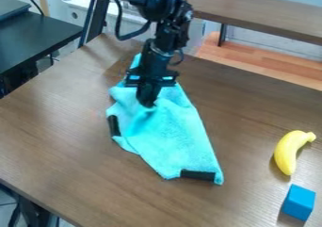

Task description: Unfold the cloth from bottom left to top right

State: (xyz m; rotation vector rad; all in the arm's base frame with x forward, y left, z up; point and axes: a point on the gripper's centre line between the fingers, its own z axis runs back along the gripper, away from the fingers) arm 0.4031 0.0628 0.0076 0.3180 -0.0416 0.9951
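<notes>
The jaws of a black gripper [148,102] point down into a bunched part of the turquoise cloth [175,139], well up and left of the banana [287,151], though whether they are pinching fabric cannot be told. The cloth lies rumpled on the brown desk [69,146], all of it to the banana's left, and a clean unfold likely calls for catching only the upper layer, lifting it just clear and drawing it smoothly toward the space above the banana, while a blue block [299,201] sits just below that fruit.
</notes>
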